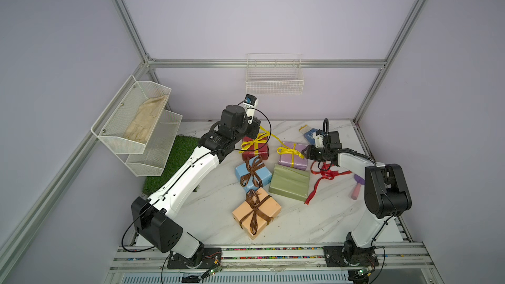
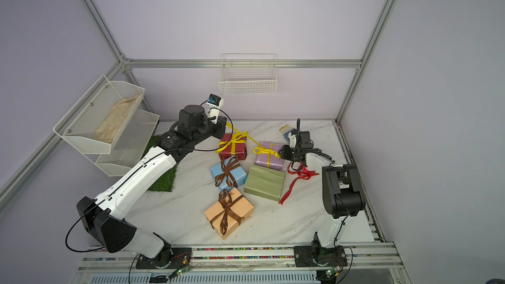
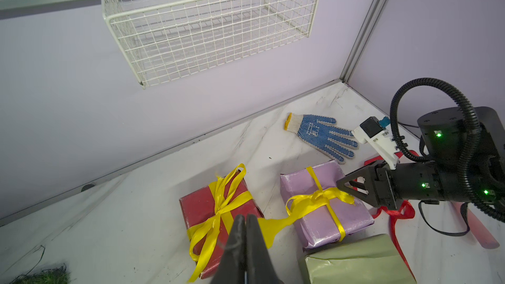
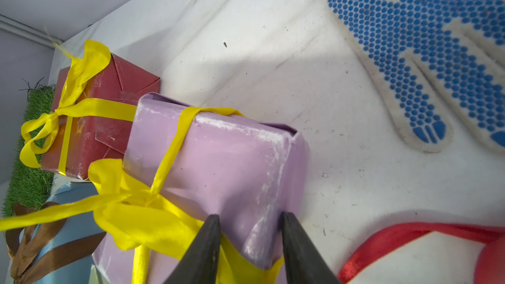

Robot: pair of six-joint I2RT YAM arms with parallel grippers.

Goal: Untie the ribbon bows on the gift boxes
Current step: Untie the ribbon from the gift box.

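Yellow satin ribbons cross the dark red paper box and lilac paper box, brown satin ribbons the light blue paper box and peach paper box.

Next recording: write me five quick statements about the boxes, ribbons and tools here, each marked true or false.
1. The olive box bears no ribbon. True.
2. The left tool is open. False: it is shut on the yellow tail of the lilac box.
3. The glove lies on the olive box. False: it lies on the table.
4. The brown bow on the peach box is tied. True.
5. The right tool grips the lilac box's end. True.
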